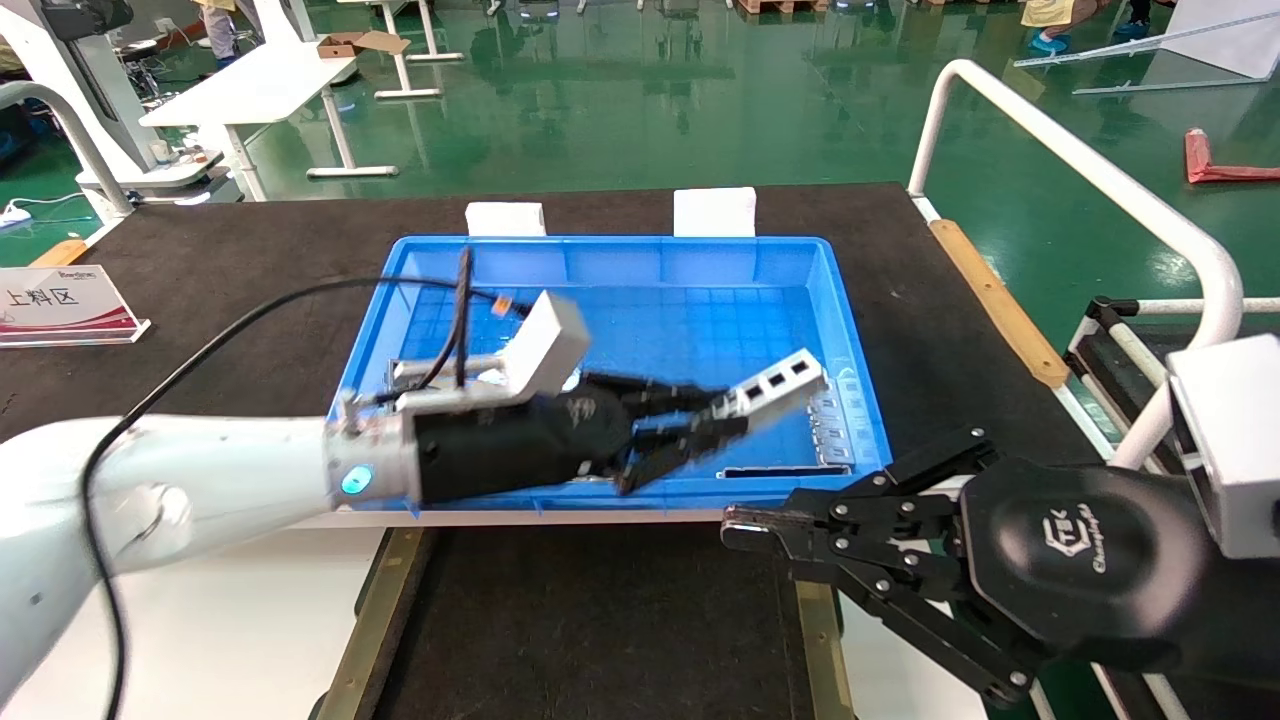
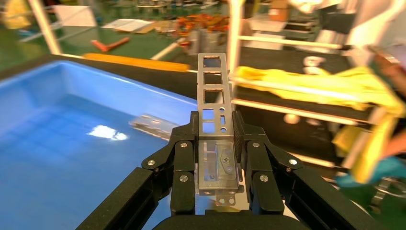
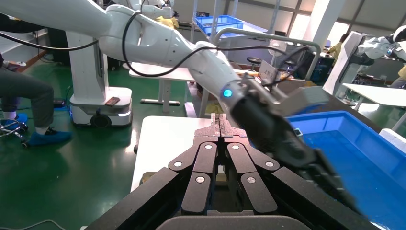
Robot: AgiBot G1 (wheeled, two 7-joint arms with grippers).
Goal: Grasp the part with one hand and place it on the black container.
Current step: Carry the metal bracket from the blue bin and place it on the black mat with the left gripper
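My left gripper [image 1: 690,425] has its fingers [image 2: 184,165] clamped on the part [image 1: 772,388], which I hold by one end above the floor of the blue bin [image 1: 600,262]; most of its windowed length sticks out past my fingertips toward the bin's right wall. In the left wrist view the part [image 2: 214,96] sits straight between the pads, pinched on both long edges, so the hold looks square rather than skewed.

The black container [image 1: 590,620] lies just in front of the bin, nearer my body, with a brass-coloured rail [image 1: 365,620] down its side. To do this carry well, I judge I should lift until the free end clears the bin's near wall, draw back over the tray, level the part and lower it flat before letting go. Because I hold it at one end, the far end could swing or sag, so a slow, steady move seems best.

Other parts [image 1: 835,430] lie against the bin's right wall, just under the overhanging end; dipping could snag them. My right gripper [image 1: 745,528], fingers [image 3: 206,158] pressed together on nothing, hangs over the tray's right edge, close to my path, so I should set down toward the tray's middle or left. A white sign [image 1: 65,305] stands on the table [image 1: 250,250] well away.
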